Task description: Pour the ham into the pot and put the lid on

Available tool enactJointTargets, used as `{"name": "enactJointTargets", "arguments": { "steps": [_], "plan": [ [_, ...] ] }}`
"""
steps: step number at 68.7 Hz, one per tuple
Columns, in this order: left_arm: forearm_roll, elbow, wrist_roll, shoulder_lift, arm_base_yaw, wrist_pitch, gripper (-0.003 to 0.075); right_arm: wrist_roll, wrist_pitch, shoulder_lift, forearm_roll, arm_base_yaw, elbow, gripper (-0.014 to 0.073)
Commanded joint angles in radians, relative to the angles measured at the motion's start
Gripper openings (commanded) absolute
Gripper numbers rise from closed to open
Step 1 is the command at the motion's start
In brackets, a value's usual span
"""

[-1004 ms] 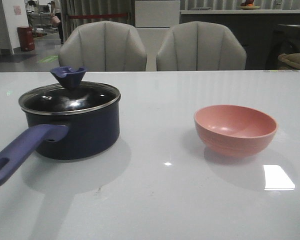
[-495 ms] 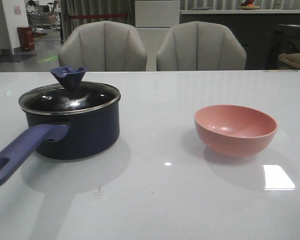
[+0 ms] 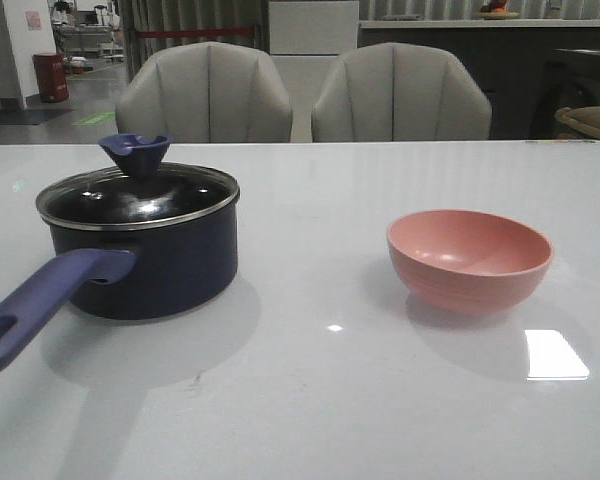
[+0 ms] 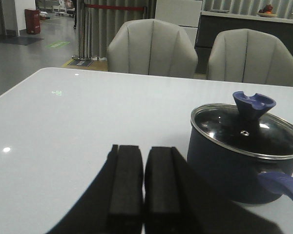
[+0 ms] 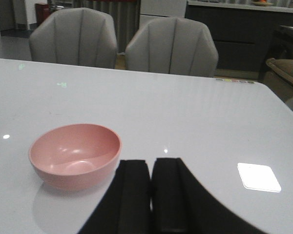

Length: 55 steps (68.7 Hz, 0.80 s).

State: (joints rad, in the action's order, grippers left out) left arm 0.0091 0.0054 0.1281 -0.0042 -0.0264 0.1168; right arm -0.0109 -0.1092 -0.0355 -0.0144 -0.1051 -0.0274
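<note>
One pot (image 3: 145, 260) wearing one lid (image 3: 137, 195), one pink bowl (image 3: 469, 258); both arms' jaws pressed together, empty.

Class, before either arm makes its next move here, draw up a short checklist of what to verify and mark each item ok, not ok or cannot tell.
1. Lid seated on pot: ok.
2. Ham inside pot: cannot tell, the glass shows only dark and glare.
3. Bowl upright, no ham visible in it: ok.
4. Left gripper shut, holding nothing: ok.
5. Right gripper shut, holding nothing: ok.
6. Pot handle free of both grippers: ok.
</note>
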Motion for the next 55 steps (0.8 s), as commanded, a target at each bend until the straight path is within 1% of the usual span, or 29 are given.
{"name": "enactJointTargets", "arguments": {
  "steps": [1,6,9,55],
  "plan": [
    [-0.001,0.020,0.007,-0.019,0.001,-0.085,0.0113,-0.045,0.127,0.011,0.036,0.012,0.014,0.0160],
    [-0.001,0.020,0.007,-0.019,0.001,-0.085,0.0113,-0.052,0.155,0.046,0.036,0.012,0.048,0.0160],
    [-0.001,0.020,0.007,-0.019,0.001,-0.085,0.0113,-0.055,0.131,0.068,0.036,0.010,0.049,0.0160],
    [-0.001,0.020,0.007,-0.019,0.001,-0.085,0.0113,-0.055,0.117,0.066,0.036,0.009,0.049,0.0160]
  ]
}}
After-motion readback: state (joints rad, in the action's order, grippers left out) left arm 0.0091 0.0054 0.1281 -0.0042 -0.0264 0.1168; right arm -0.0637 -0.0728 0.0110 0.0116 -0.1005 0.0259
